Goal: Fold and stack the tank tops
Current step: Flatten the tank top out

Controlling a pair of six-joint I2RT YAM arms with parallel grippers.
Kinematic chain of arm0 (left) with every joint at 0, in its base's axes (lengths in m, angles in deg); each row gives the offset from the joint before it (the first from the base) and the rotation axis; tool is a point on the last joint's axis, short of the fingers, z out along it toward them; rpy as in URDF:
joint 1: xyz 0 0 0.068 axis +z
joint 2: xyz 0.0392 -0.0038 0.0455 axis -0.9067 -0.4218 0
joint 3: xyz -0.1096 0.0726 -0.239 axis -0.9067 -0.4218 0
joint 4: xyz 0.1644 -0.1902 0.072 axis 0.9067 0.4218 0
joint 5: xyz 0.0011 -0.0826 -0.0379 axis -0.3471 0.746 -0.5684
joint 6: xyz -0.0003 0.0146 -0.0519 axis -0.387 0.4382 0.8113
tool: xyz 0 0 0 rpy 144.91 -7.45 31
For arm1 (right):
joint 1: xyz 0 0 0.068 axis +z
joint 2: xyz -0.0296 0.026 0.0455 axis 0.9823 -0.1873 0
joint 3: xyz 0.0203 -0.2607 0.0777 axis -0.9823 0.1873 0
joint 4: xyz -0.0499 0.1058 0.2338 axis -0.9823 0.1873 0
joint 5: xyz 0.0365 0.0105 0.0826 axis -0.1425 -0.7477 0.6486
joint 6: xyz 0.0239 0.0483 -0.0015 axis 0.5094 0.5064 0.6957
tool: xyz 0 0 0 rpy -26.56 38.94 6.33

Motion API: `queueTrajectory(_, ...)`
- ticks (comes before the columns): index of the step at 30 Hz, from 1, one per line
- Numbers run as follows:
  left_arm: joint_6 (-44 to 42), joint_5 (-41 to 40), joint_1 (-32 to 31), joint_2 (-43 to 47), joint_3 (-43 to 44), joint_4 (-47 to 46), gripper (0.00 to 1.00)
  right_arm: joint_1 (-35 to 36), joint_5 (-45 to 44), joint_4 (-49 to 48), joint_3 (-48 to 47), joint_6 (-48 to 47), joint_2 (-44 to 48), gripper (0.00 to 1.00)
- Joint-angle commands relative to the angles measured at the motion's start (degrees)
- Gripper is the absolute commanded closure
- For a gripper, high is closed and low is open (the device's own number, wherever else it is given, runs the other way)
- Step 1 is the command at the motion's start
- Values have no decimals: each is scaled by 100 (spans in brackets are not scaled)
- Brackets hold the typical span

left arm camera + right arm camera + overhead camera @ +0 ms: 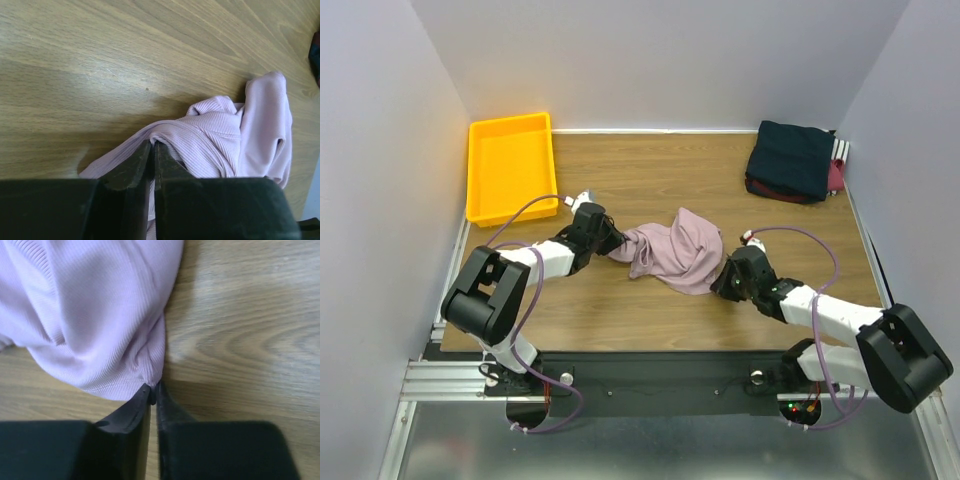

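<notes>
The dusty pink tank top (675,250) lies bunched in the middle of the table. My left gripper (613,240) is shut on its left end; the left wrist view shows the ribbed pink cloth (215,135) pinched between my fingertips (153,146). My right gripper (725,278) is shut on its right lower corner; the right wrist view shows the hem (125,385) caught at my fingertips (153,392). A folded dark navy tank top (792,158) lies on a maroon one (835,178) at the back right.
A yellow plastic tray (510,165) stands at the back left. White walls close in the table on the left, back and right. The wooden tabletop (650,175) runs between tray and folded pile.
</notes>
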Motion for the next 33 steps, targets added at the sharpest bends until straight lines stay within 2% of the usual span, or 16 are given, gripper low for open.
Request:
queueTrajectory(1, -409, 2, 11, 350, 139, 12, 73, 58, -438, -114, -173, 72, 46, 94)
queueTrajectory(2, -584, -33, 11, 507, 244, 144, 68, 58, -560, -43, -295, 38, 177, 99)
queueTrajectory(5, -928, -349, 11, 885, 499, 478, 63, 58, -710, 466, -594, -103, 493, 100)
queueTrajectory(9, -1393, -350, -51, 1211, 860, 953, 60, 58, -825, 1028, -1420, -305, 802, 100)
queueTrajectory(13, -1780, -280, -392, 1457, 878, 1295, 57, 66, -781, 1275, -2052, -463, 803, 100)
queueTrajectory(23, -1412, -236, -1579, 1573, -238, 901, 55, 58, -887, 1583, -3142, -789, 522, 100)
queueTrajectory(28, -1254, -210, -1651, 1441, -335, 673, 54, 66, -939, 1715, -3512, -868, 460, 100)
queueTrajectory(33, -1306, -411, -1651, 1019, -19, 619, 55, 58, -974, 1777, -3724, -921, 398, 100)
